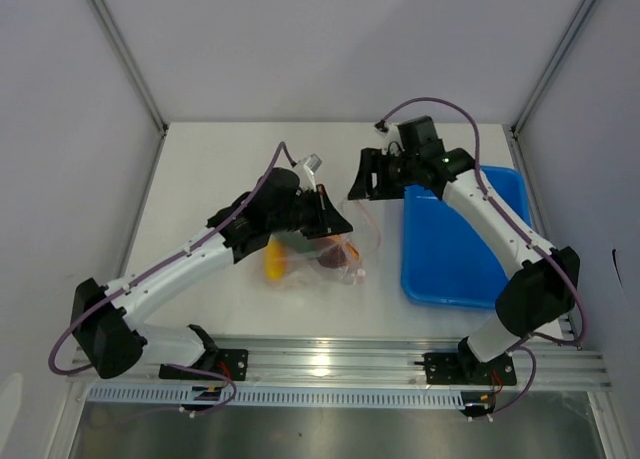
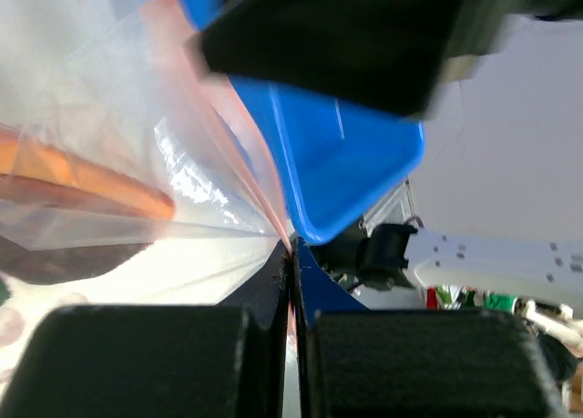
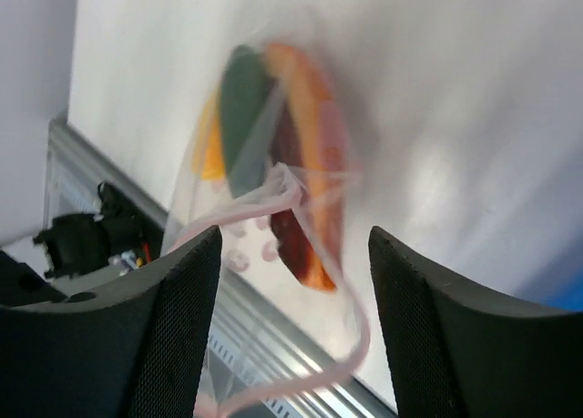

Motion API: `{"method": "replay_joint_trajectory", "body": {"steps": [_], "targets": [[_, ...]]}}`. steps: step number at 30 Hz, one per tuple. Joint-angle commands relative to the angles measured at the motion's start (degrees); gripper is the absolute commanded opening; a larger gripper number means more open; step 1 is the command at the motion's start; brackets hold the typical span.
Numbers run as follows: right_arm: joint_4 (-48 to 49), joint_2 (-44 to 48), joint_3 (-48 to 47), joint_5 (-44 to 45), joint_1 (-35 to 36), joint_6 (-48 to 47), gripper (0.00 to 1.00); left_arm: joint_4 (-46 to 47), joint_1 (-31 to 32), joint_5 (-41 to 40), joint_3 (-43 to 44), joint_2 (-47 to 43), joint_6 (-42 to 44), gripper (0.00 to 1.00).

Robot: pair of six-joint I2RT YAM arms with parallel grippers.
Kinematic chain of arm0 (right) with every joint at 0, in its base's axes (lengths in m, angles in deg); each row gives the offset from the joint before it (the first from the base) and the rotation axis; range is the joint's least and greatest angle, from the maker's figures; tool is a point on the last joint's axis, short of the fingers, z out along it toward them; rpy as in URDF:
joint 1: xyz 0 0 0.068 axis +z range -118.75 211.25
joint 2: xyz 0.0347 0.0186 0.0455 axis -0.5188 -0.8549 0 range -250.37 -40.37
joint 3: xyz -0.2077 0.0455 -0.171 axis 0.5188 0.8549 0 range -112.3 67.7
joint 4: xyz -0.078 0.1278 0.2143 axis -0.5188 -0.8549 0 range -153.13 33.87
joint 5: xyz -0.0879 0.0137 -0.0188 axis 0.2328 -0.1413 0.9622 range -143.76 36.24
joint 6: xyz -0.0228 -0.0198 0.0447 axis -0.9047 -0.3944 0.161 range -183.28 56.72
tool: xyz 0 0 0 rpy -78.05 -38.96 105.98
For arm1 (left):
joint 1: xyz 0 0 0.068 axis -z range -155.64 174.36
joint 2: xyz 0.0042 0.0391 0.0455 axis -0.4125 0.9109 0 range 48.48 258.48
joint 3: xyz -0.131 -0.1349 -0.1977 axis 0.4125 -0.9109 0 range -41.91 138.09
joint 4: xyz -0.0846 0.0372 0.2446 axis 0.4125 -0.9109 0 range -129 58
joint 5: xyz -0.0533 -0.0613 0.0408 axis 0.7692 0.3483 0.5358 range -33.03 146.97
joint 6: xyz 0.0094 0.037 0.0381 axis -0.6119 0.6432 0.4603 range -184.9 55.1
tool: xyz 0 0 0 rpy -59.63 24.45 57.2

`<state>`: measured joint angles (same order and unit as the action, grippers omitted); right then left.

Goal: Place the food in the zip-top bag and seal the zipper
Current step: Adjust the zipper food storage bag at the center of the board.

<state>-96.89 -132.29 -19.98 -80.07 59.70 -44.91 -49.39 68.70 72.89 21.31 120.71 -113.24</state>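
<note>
The clear zip-top bag (image 1: 330, 247) lies in front of the left arm, with the food inside. The yellow-orange piece (image 1: 275, 263) and red-brown piece (image 1: 330, 260) show through it. My left gripper (image 1: 338, 222) is shut on the bag's pink zipper strip (image 2: 273, 209), pinched between the jaws (image 2: 292, 254). My right gripper (image 1: 362, 179) is open just beyond the bag. In the right wrist view its fingers (image 3: 182, 327) straddle the looping zipper strip (image 3: 351, 345), with the green cucumber (image 3: 244, 108), yellow piece (image 3: 211, 149) and red-brown piece (image 3: 301, 222) inside the bag below.
A blue rectangular tray (image 1: 455, 244) sits right of the bag, under the right arm; it also shows in the left wrist view (image 2: 351, 163). A metal rail (image 1: 400, 364) runs along the table's near edge. White walls enclose the table at the back and sides.
</note>
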Motion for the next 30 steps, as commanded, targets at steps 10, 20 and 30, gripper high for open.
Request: {"method": "replay_joint_trajectory", "body": {"steps": [10,20,30], "targets": [[-10.67,23.43,13.80,5.40,-2.88,2.45,0.65,6.57,-0.39,0.42,11.48,13.11,-5.45,0.01],[-4.60,34.97,27.37,4.24,3.37,10.98,0.56,7.28,-1.45,2.97,11.93,14.87,-5.01,0.01],[4.80,31.54,32.04,2.75,2.84,10.81,0.50,6.84,-1.53,4.11,10.79,12.50,-3.70,0.01]]}}
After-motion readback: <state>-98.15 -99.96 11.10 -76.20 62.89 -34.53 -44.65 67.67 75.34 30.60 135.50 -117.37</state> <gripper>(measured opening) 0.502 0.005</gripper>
